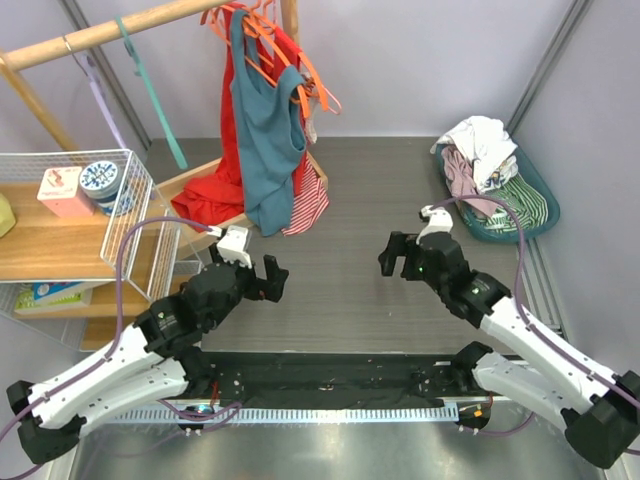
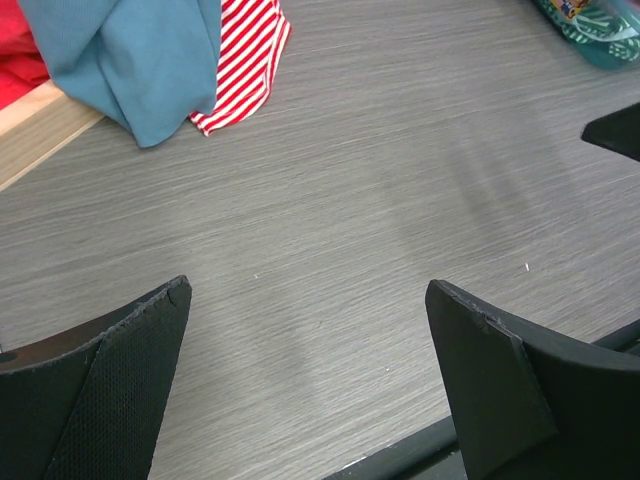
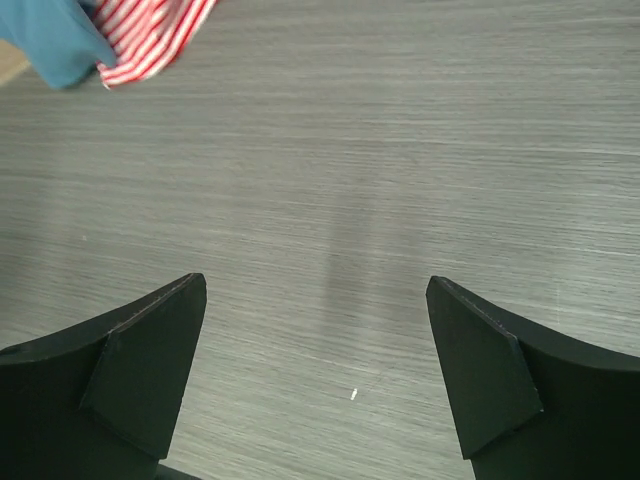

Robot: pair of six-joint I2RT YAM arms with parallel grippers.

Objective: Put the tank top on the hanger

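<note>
Both tools wide open and empty: left gripper (image 2: 308, 290) and right gripper (image 3: 315, 283) held up over the grey table (image 1: 350, 290), well apart from the clothes.

Dusty teal tank top (image 1: 268, 140) up at the back, draped on the orange hanger (image 1: 318, 88) hooked over the wooden rail (image 1: 110, 30). Crowded against a long red garment (image 1: 215, 190) and a red-and-white striped garment (image 1: 308, 205).

Risk, as a judgement: seems to hang lopsided, with one strap high near the hook and the other shoulder lower on the sloping arm. Could slide off the thin, smooth plastic if jostled. Could also snag on the neighbouring clothes, or tip the hanger off the rail, on any reach back in.

Soft, limp fabric with wide straps and a scooped neck. Falls in long folds, hem down beside the rack's wooden base (image 2: 40, 130).
</note>
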